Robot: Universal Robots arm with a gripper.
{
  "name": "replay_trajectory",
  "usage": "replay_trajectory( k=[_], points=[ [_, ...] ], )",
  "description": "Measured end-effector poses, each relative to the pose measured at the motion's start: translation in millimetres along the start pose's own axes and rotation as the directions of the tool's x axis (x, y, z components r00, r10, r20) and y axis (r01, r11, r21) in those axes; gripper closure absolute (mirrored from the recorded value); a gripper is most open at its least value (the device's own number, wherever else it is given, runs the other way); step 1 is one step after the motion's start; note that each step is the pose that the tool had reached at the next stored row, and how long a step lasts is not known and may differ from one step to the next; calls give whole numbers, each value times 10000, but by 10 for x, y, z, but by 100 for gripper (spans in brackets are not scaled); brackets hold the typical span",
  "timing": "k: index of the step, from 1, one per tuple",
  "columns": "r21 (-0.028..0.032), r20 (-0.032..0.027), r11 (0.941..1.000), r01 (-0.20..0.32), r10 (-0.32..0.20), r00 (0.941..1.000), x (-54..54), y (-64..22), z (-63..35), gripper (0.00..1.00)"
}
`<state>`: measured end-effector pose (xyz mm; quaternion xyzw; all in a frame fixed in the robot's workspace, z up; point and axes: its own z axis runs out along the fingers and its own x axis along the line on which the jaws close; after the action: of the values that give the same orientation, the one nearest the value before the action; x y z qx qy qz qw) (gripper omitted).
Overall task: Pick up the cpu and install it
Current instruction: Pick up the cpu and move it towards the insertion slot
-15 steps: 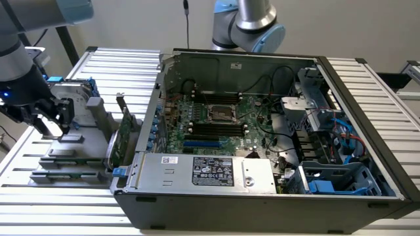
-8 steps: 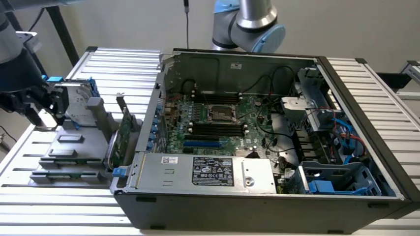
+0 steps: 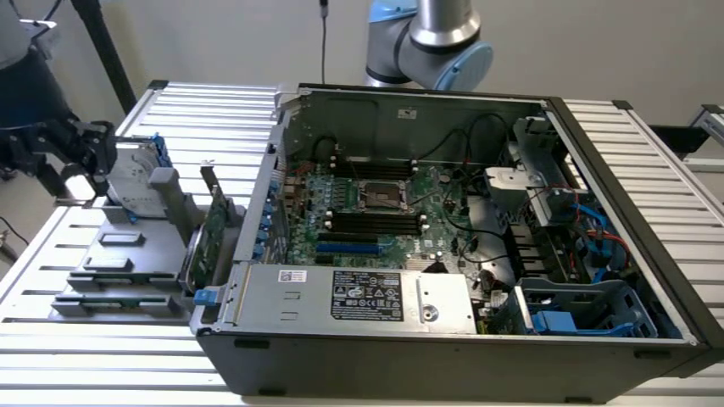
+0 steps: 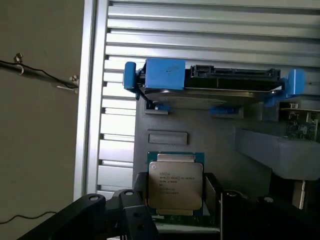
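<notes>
Noted cpu point(image 4: 175, 184) lifted above grey holder point(image 4: 210, 135) by edge of slatted table point(image 4: 120, 30), gripper point(image 4: 177, 202) holding it by its sides; motherboard socket point(image 3: 382, 197) seen empty, pickup done, install outstanding.

Soft, even light fills both views. The slatted table point(image 3: 102, 339) shines pale along its edge at the exterior view's left. The open computer case point(image 3: 339, 360) is dim inside. The cpu point(image 4: 175, 182) gleams softly.
</notes>
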<state>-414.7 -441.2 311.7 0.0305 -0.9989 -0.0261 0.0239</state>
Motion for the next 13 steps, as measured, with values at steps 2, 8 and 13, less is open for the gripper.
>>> replay_trajectory(
  k=[2, 8, 13],
  points=[
    [-25, -8, 10000, 46, -46, 10000, -54, 1, -91, 45],
    [-108, -46, 9998, 180, -180, 9998, -227, 5, -374, 45],
    [-191, -72, 9994, 282, -283, 9996, -380, 8, -608, 45]
  ],
)
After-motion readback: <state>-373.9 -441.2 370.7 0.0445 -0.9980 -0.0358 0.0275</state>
